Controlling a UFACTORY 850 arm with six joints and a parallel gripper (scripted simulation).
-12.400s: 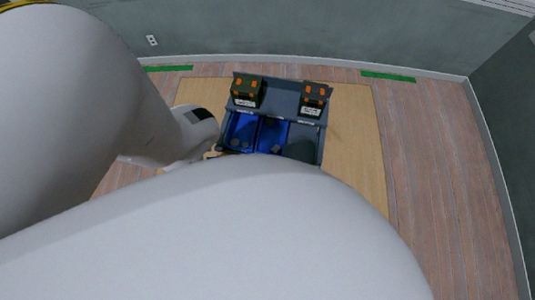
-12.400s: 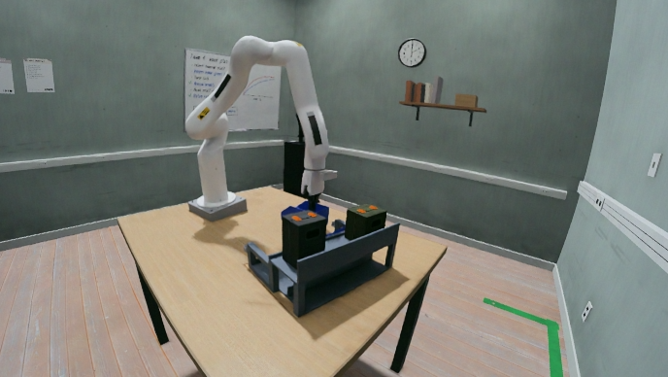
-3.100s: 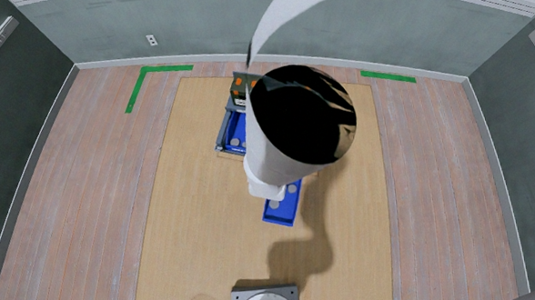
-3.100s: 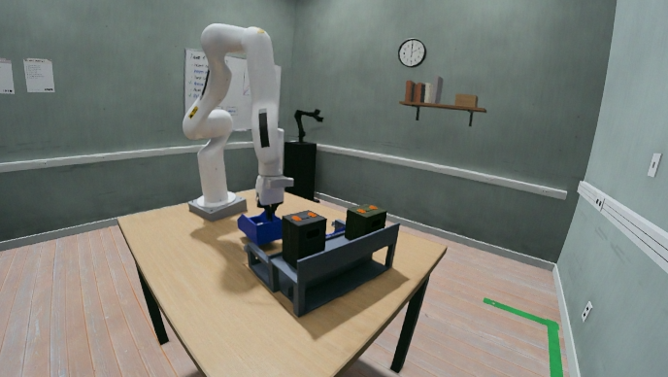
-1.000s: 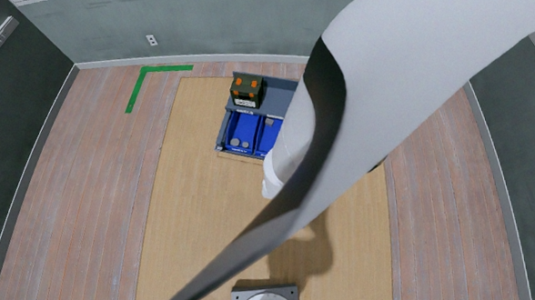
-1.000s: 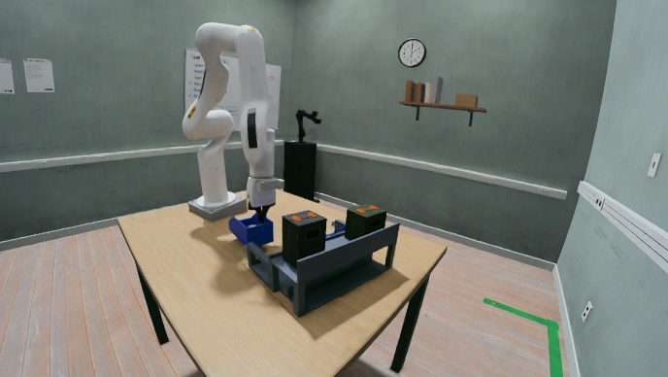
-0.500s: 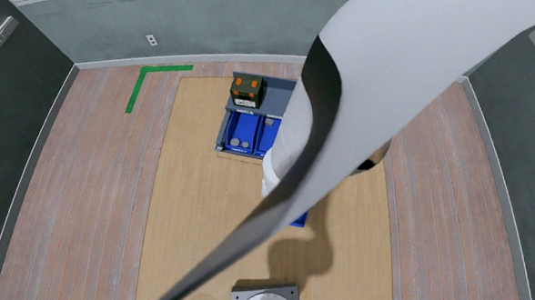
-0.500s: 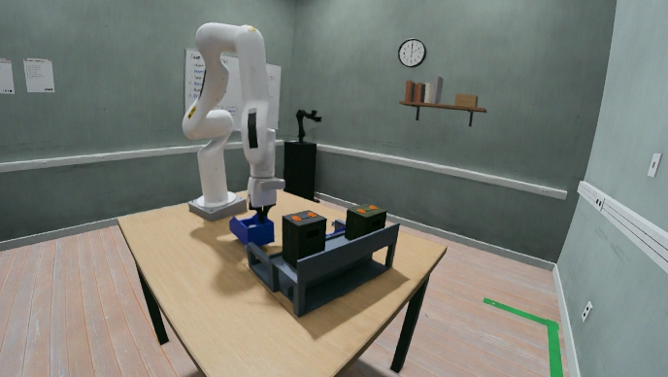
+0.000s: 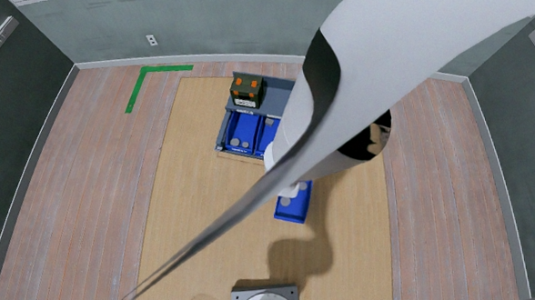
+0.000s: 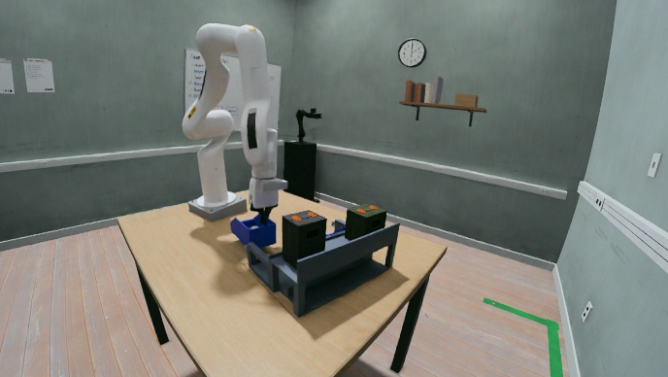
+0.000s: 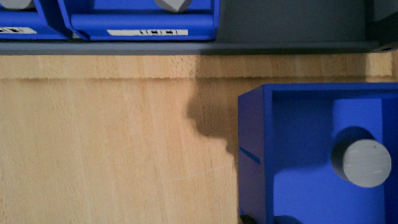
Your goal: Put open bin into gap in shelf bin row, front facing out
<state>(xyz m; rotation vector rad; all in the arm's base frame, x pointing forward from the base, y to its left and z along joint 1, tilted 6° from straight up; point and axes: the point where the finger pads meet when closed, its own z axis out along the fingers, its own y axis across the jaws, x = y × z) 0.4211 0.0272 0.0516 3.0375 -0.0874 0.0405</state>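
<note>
The wooden table [image 10: 194, 311] fills the lower centre of the exterior view. My white arm [image 10: 257, 126] rises from its far left corner and bends down over it. The grey shelf [image 10: 340, 253] stands right of centre in that view, with two dark boxes [image 10: 304, 235] on its low top board.

In the wrist view the shelf's front lip [image 11: 200, 47] runs across the top of the frame. Two shelved blue bins [image 11: 142, 22] sit behind it at upper left, and the grey gap [image 11: 295, 20] opens at upper right.

The open bin [image 11: 310, 150] is at lower right of the wrist view. It is on my side of the lip, near it but apart from it, and roughly in line with the gap. My gripper [image 10: 264, 216] is clenched, and I judge it to be pinching the bin's thin wall at the bottom edge of the wrist view. A grey cylinder part [image 11: 363, 162] lies loose inside the bin.

To do this step well, I should:
- square the bin with the gap before advancing;
- tip it only as much as the low board demands, so the cylinder does not roll out;
- keep away from the neighbouring bin's side;
- lift it over the lip, then push it straight in until it seats behind the lip.
</note>
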